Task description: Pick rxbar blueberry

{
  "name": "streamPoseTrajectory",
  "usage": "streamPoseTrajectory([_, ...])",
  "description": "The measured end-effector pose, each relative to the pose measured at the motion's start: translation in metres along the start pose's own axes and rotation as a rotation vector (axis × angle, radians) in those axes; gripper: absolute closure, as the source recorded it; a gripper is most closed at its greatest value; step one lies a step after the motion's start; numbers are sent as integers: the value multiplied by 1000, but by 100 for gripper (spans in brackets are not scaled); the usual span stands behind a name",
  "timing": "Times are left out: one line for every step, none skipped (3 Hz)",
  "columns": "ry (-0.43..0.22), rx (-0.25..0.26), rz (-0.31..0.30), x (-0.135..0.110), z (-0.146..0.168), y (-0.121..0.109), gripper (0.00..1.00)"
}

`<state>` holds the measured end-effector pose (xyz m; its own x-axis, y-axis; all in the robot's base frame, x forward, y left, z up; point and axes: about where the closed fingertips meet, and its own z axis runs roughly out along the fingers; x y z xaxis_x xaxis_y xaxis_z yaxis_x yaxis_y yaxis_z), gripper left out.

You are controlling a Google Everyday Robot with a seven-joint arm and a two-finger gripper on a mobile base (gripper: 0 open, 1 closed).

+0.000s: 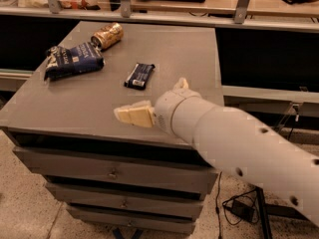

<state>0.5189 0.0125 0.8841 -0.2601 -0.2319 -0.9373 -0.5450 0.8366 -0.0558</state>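
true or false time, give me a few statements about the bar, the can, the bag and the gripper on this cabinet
1. The rxbar blueberry lies flat on the cabinet top. True.
2. The gripper holds the bar. False: it is apart from the bar, nearer the top's front edge.
3. The gold can stands upright. False: it lies on its side.
4. The blue snack bag lies left of the bar in the picture. True.
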Motion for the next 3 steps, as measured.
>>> streamPoseTrajectory([-19, 56, 34, 15, 15, 0, 0])
streamPoseTrajectory([-46, 110, 62, 16, 36, -3, 0])
streamPoseTrajectory([-60, 138, 75, 9, 58, -2, 0])
